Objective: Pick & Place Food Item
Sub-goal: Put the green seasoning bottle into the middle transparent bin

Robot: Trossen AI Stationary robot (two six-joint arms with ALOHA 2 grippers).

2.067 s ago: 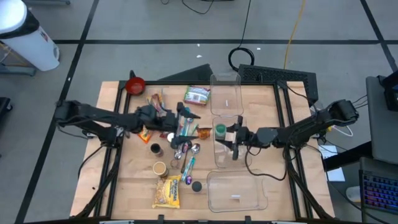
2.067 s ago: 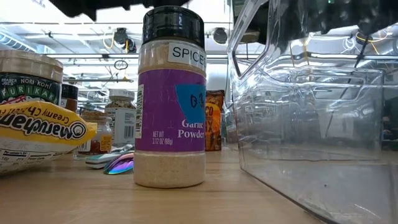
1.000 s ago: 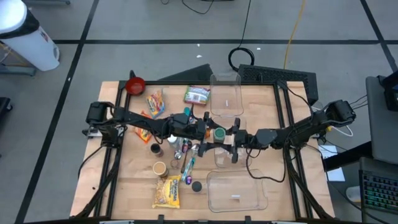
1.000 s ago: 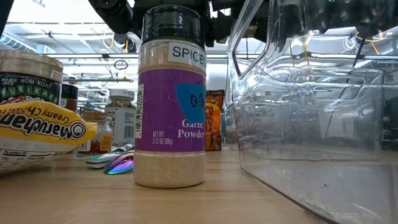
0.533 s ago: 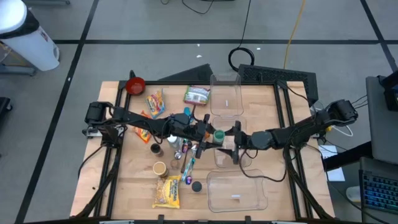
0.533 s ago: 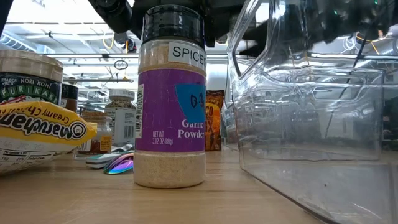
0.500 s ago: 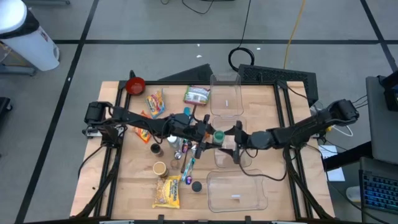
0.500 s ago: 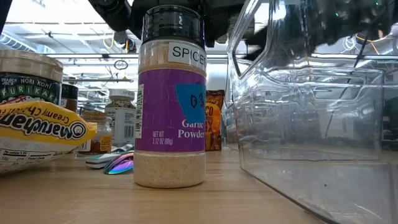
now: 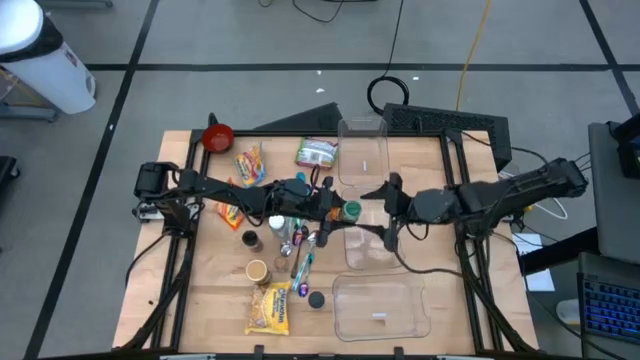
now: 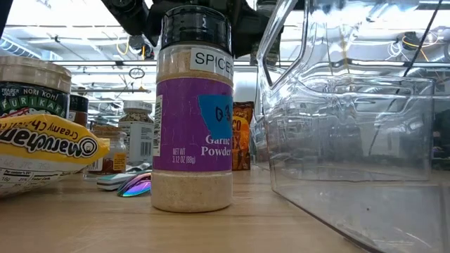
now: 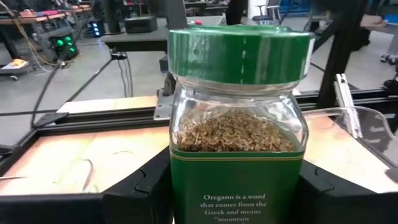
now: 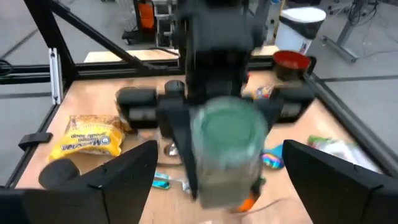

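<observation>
Mid-handover above bench centre: oregano jar [image 11: 236,134] pinched upright in left tool [image 9: 340,212]. Right tool [image 9: 389,212], fingers spread, empty, just at jar's 3 o'clock. Next, probably: handing jar back to right tool.

The oregano jar [image 9: 352,211] has changed holders — a second ago the right gripper [image 9: 388,213] clasped it, and now the left gripper [image 9: 340,212] is closed around it. The right gripper has let go, spread its fingers and drawn back toward the table's right edge, its arm lifting.
</observation>
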